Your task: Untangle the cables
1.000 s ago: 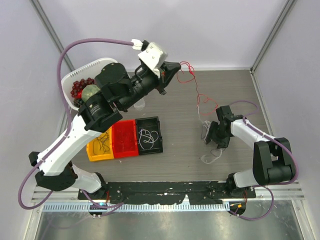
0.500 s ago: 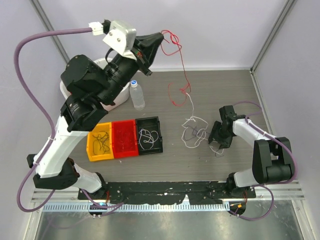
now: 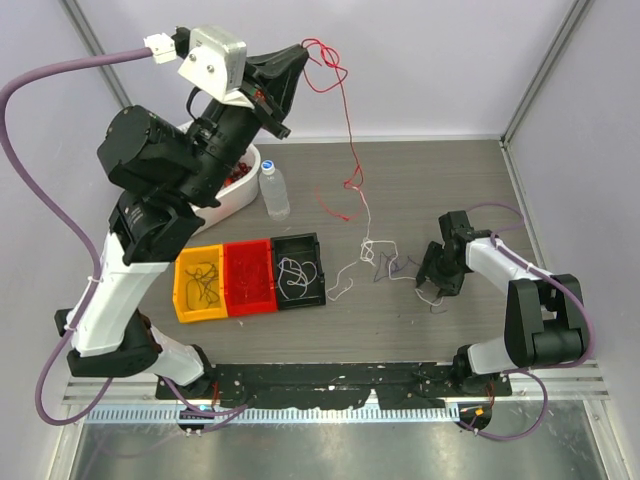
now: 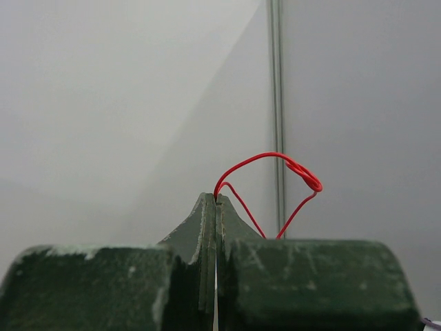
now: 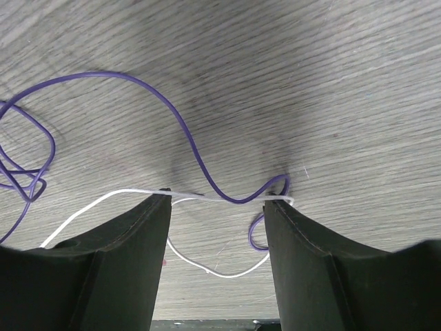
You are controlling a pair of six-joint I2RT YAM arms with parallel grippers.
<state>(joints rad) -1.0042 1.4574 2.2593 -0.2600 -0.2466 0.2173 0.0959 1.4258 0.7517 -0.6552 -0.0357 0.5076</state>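
The left gripper (image 3: 303,52) stands high above the table (image 3: 450,180), and its jaws are fully closed on the red cable (image 3: 347,120). In the left wrist view, the strand emerges at the seam between the two closed fingertips, rises into a narrow loop just above and to the right of the tips, and drops back down past the right-hand finger. In the overhead view, the red cable hangs from the closed jaws in a long, loose line down to the table surface. There it meets the white cable (image 3: 365,238); the purple cable (image 3: 385,266) lies farther down, near the knot in the white one, on the table between the two grippers. The right gripper (image 3: 437,277) sits low on the table at the far end of this chain, with its jaws open wide and nothing clamped. In the right wrist view, a length of white cable spans the gap between the jaws from one fingertip to the other. The purple cable crosses the same gap in an S-curve, lying across the white strand near the right-hand finger. Whether either fingertip pins a strand to the table cannot be determined. A further purple loop lies outside the jaws, beyond the left-hand finger. A yellow bin (image 3: 183,300), a red bin (image 3: 248,300) and a black bin (image 3: 300,242) sit side by side well below the left jaws, with a water bottle (image 3: 273,190) nearer to them.
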